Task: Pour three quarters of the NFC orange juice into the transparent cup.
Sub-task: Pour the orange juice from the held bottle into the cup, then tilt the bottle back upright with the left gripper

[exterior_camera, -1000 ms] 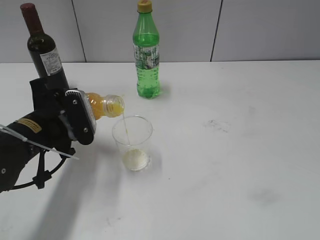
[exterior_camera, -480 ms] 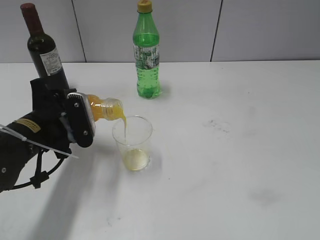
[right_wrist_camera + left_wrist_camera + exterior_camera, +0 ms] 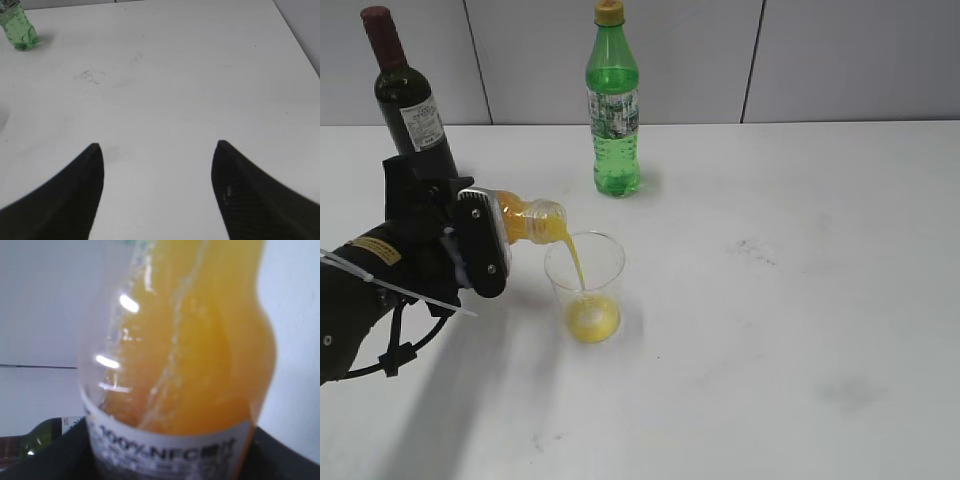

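NFC orange juice (image 3: pixel 528 222) lies tipped nearly on its side, clamped in the left gripper (image 3: pixel 480 242) over the left part of the bench (image 3: pixel 800 330), its open neck pointing right and slightly down. The left wrist view shows the label reading "100% NFC" gripped between the dark fingers (image 3: pixel 285 457), with cloudy juice filling most of the clear body above it.

From the neck a thin orange stream arcs down into the transparent cup (image 3: pixel 585 285), which stands upright on the bench just right of the gripper, the bottle's mouth above its left rim. A shallow layer of juice covers the cup's bottom.

Behind the left arm, near the back left corner, a dark wine bottle (image 3: pixel 408 100) stands upright. A green bottle (image 3: pixel 613 105) with a yellow cap stands near the back edge, behind the cup and well apart from it.

The right gripper (image 3: pixel 157 150) hangs with its fingers spread wide and nothing between them, above bare bench; it does not appear in the exterior view.
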Robot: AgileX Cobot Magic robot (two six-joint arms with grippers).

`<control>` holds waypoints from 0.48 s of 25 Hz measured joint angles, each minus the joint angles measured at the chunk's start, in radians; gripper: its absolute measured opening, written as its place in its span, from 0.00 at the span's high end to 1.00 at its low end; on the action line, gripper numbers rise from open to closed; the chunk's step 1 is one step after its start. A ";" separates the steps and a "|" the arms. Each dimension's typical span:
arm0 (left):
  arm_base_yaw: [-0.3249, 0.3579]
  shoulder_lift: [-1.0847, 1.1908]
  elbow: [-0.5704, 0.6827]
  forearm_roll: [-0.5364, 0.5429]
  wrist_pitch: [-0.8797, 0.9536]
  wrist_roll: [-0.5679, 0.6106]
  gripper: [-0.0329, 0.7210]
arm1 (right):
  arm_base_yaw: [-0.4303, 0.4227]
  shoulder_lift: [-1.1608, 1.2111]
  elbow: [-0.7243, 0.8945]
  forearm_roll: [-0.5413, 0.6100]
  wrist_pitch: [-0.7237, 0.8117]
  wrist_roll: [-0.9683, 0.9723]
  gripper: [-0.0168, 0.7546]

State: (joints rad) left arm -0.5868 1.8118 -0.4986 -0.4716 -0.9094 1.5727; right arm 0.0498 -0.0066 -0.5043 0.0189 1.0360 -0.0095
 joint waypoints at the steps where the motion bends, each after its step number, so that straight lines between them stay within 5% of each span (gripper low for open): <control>1: 0.000 0.000 0.000 0.000 0.000 0.001 0.33 | 0.000 0.000 0.000 0.000 0.000 0.000 0.30; 12: 0.000 0.001 0.000 0.000 -0.022 0.005 0.33 | 0.000 0.000 0.000 0.000 0.000 0.000 0.31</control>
State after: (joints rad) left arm -0.5868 1.8130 -0.4986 -0.4716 -0.9316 1.5776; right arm 0.0498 -0.0066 -0.5043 0.0189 1.0360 -0.0095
